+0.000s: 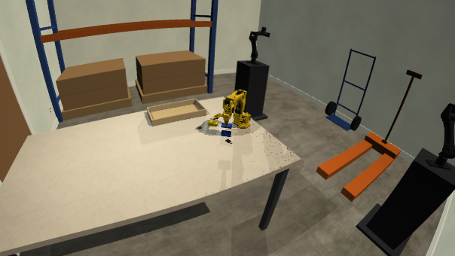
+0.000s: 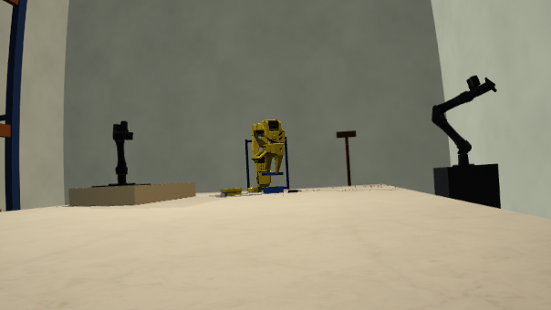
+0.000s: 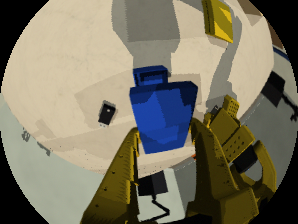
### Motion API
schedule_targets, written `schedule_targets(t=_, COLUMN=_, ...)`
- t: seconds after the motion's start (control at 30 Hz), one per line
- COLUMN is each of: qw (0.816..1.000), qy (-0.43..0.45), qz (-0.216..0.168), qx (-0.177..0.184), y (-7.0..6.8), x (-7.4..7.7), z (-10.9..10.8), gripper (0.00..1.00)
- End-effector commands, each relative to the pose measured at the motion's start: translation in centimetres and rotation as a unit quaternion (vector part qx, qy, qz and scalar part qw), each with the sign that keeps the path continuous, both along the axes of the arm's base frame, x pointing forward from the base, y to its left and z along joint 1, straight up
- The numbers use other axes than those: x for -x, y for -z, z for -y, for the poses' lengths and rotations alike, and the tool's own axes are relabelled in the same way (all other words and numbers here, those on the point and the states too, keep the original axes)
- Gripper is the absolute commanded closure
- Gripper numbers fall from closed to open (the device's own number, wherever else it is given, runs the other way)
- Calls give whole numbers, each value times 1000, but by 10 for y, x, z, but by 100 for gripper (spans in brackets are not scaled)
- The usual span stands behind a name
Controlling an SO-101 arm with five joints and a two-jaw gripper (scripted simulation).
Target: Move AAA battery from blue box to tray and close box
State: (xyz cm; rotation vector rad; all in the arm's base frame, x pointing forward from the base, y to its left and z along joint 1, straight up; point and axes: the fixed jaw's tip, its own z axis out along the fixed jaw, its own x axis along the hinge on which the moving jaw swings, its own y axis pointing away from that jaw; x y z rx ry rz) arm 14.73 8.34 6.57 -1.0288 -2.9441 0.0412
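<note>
My gripper is shut on the blue lid. The lid hangs roughly level above the table, apart from the base. The blue base stands on the table below it, partly hidden by the lid in the wrist view. Little of the base's inside shows, and I cannot make out the AAA battery. The light wooden tray stands beyond the yellow box; nothing shows in it in the top view.
A yellow box lies between the base and the tray. A small black object lies beside the base. Another small dark object lies near the yellow box.
</note>
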Motion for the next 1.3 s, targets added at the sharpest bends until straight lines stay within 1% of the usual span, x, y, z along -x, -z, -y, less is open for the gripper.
schedule_targets(t=0.0, qw=1000, qy=9, qz=15, qx=-9, y=-6, x=-5, z=-1, gripper=79)
schedule_targets(t=0.87, qw=1000, qy=9, qz=15, qx=-8, y=-6, x=-5, z=-1, gripper=79)
schedule_targets(t=1.27, qw=1000, qy=9, qz=15, qx=-8, y=-2, x=-5, z=-1, gripper=79)
